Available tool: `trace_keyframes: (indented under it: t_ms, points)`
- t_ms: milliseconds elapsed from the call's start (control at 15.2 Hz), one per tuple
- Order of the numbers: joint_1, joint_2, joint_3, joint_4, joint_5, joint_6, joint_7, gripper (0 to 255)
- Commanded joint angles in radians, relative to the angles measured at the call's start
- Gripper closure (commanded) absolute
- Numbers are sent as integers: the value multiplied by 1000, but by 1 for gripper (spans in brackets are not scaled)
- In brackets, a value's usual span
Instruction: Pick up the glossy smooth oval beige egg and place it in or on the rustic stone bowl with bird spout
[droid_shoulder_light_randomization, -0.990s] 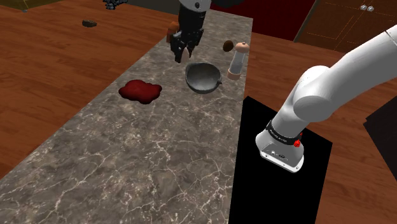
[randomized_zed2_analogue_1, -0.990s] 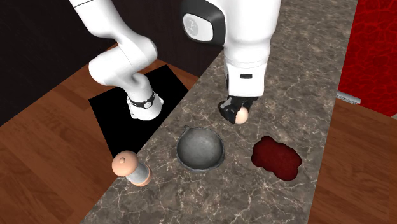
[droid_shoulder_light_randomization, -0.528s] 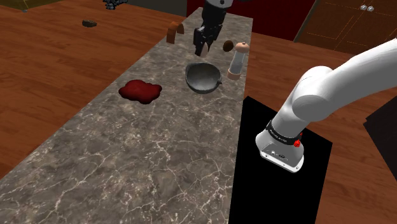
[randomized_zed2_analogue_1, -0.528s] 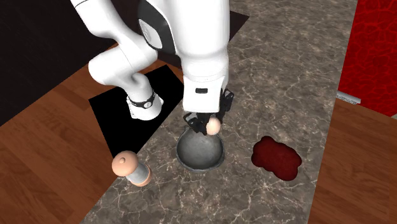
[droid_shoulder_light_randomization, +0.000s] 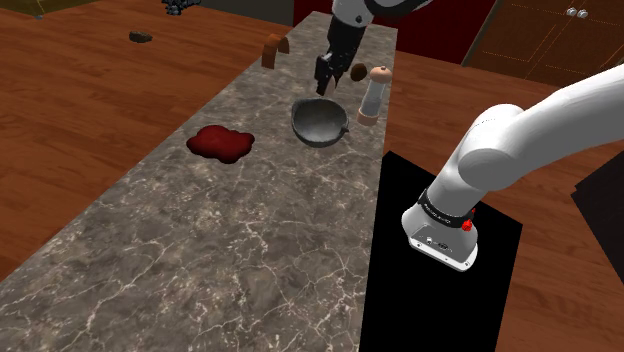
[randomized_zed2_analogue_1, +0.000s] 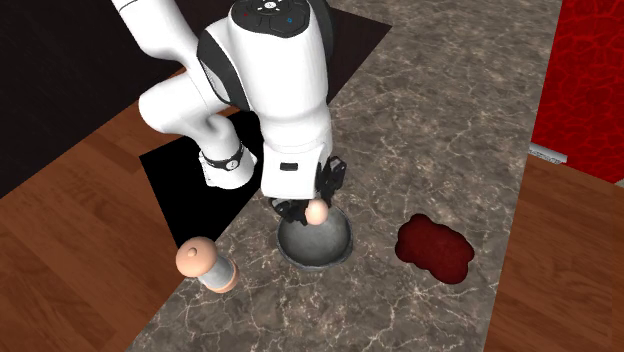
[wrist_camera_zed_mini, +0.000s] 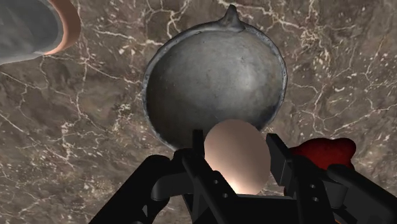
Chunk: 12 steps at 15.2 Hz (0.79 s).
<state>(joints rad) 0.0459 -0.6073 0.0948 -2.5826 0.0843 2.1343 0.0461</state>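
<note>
- the tool (wrist_camera_zed_mini: 234, 145) is clenched on the egg (wrist_camera_zed_mini: 234, 160); its two black fingers (wrist_camera_zed_mini: 197, 149) press against the egg's sides.
- the egg is pale beige and smooth. held in the tool, it hangs in the air just above the bowl (wrist_camera_zed_mini: 213, 73).
- seen from the wrist, the egg sits over the bowl's rim, on the side away from the small pointed spout.
- the bowl is grey, round and empty, and it stands on the brown marbled surface (droid_shoulder_light_randomization: 250, 250).
- in the second exterior view the white arm comes down over the bowl (randomized_zed2_analogue_1: 318, 248), and the egg (randomized_zed2_analogue_1: 317, 211) shows at its lower end.
- a dark red blob (randomized_zed2_analogue_1: 434, 248) lies flat on the surface near the bowl.
- a white shaker with a peach cap (randomized_zed2_analogue_1: 205, 265) lies on the bowl's other side, near the surface's edge.
</note>
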Motion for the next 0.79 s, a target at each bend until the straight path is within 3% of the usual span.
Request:
trace_keyframes:
  t_ms: [0,396,726]
  points:
    - [0,10,0,-19,1,29,-2,255]
    - [2,46,5,-86,6,132,-5,255]
    - [2,46,5,-86,6,132,-5,255]
